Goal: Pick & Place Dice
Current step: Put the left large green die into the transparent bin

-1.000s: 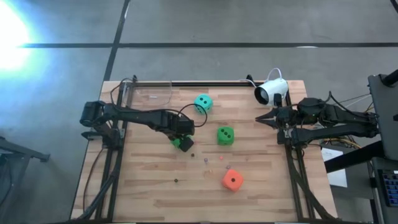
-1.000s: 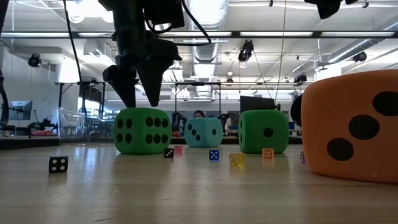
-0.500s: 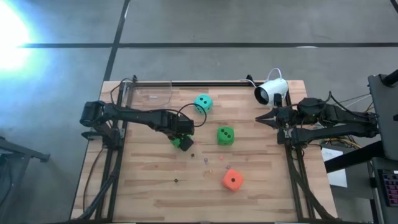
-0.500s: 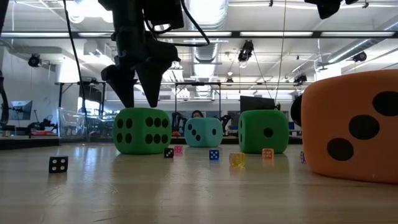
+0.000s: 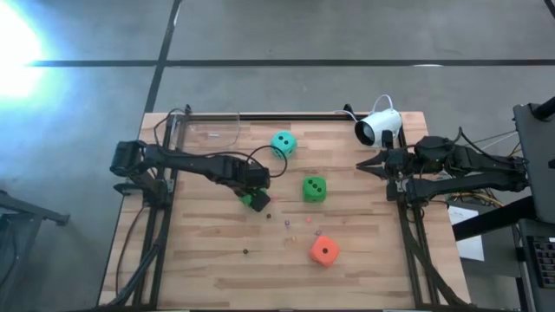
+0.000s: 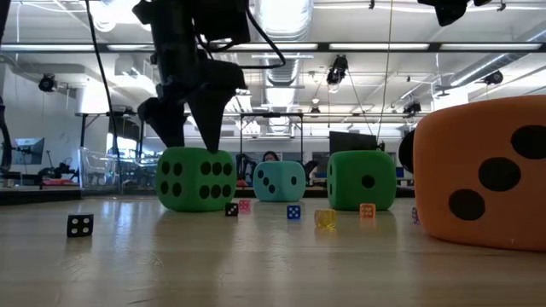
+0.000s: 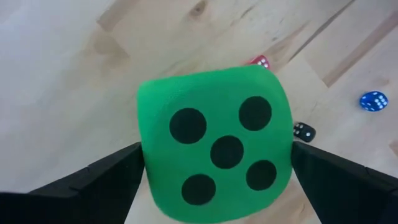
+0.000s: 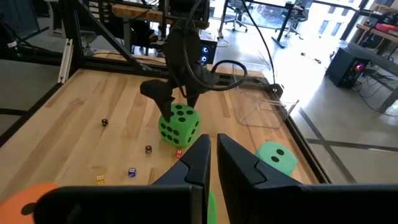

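Note:
A bright green die [image 7: 214, 146] sits on the wooden table with its five-pip face up, left of the table's middle [image 5: 257, 200]. My left gripper [image 6: 189, 145] hangs over it, pointing down and open. One finger [image 7: 93, 183] stands at each side of the die, and the tips are about level with its top [image 8: 178, 115]. A second green die [image 5: 314, 188], a teal die [image 5: 283, 143] and an orange-red die [image 5: 323, 250] rest on the table apart from it. My right gripper [image 5: 364, 163] waits raised at the table's right edge, shut.
A clear plastic container [image 5: 208, 130] stands at the far left and a white camera [image 5: 379, 127] at the far right. Several tiny dice [image 6: 80, 225] lie scattered between the big ones. In the low view the orange-red die [image 6: 486, 175] looms close to the near edge.
My left gripper has sunk a little toward the green die and stays open. Its fingertips now reach the level of the die's top. The die has not moved.

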